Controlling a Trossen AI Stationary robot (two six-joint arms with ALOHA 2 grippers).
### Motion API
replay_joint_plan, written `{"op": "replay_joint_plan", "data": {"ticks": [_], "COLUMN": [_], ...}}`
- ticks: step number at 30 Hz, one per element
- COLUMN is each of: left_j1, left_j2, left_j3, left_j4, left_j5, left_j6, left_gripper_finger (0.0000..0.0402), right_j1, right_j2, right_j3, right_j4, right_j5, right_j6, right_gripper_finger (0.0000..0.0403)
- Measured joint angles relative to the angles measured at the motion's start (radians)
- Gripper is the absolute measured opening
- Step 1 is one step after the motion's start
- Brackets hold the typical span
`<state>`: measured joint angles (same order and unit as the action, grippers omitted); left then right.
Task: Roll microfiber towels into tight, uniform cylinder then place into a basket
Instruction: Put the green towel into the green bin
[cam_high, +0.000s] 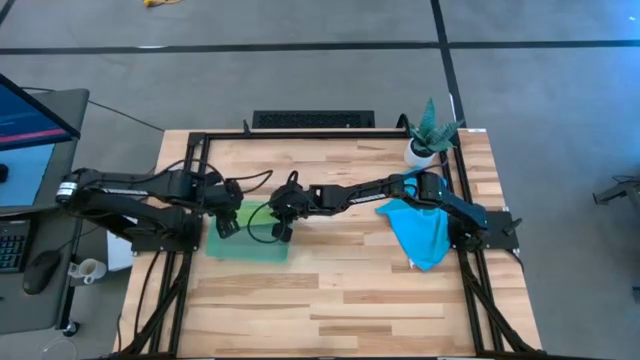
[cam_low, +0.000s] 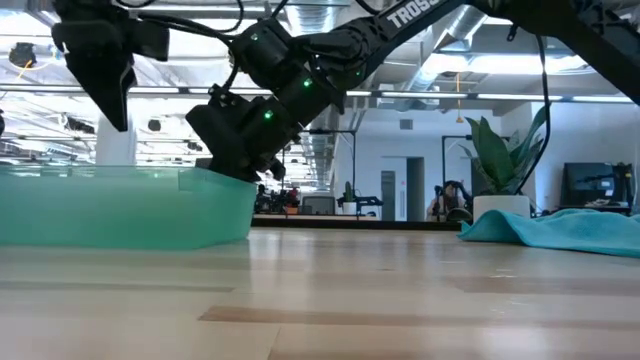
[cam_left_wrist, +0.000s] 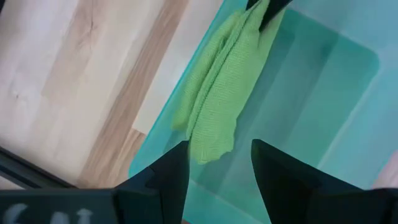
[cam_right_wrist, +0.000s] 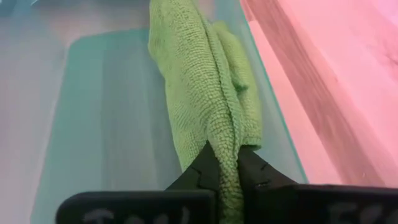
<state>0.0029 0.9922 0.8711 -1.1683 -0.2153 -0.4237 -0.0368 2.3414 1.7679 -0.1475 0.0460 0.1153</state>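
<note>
I have the right gripper (cam_right_wrist: 227, 177) clamped on the lime green towel (cam_right_wrist: 208, 93), a loose roll lying inside the teal basket (cam_high: 225, 247) along 1 of its long walls. My left gripper (cam_left_wrist: 217, 165) hangs just above the basket, fingers apart, holding nothing. The blue towel (cam_high: 420, 232) lies crumpled on the worktop (cam_high: 340, 290) well apart, near the potted plant (cam_high: 430, 130)

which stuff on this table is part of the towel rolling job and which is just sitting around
Part of the job:
green towel, pinched by the right gripper over the basket
blue towel, unrolled on the table
left gripper, open above the basket

Just lying about:
potted plant
</note>
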Motion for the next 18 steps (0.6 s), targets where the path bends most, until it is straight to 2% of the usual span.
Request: {"op": "replay_joint_plan", "data": {"ticks": [11, 18], "left_j1": [-0.010, -0.009], "left_j2": [-0.009, -0.009], "left_j3": [0.000, 0.000], "left_j4": [-0.011, -0.012], "left_j5": [0.000, 0.000], "left_j6": [-0.018, -0.018], "left_gripper_finger": [0.0165, 0.0165], "right_j1": [-0.004, -0.004], "right_j2": [0.001, 0.001], "right_j3": [0.000, -0.001], "right_j4": [-0.024, -0.024], "right_j5": [0.000, -0.001], "right_j6": [0.026, 0.026], "right_gripper_finger": [0.0092, 0.0170]}}
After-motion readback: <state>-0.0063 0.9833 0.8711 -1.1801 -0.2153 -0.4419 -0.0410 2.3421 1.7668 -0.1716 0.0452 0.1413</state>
